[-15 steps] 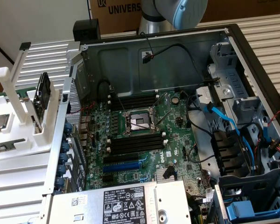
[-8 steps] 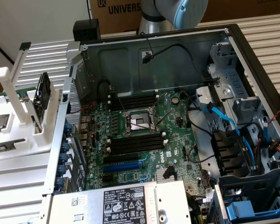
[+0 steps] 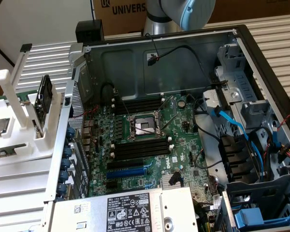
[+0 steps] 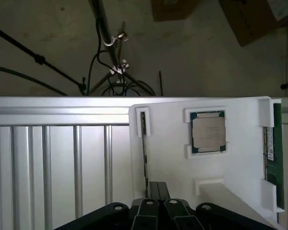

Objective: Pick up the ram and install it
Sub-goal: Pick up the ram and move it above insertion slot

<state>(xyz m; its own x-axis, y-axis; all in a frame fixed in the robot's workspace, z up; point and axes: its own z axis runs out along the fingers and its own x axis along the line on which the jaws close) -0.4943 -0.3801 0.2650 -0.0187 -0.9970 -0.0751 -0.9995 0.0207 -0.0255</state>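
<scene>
- End effector [image 4: 158, 188]: fingers together, gripping nothing.
- Ram [image 4: 274, 153]: held along one side of the white fixture [image 4: 173, 158] (dark-green stick), near the silver-topped chip [image 4: 209, 132], apart from the end effector.

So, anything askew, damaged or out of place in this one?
Nothing stands out. The ram lies straight along the edge of the white holder. The square chip sits squarely in its recess. The motherboard's black slots are empty and show no visible damage.
</scene>
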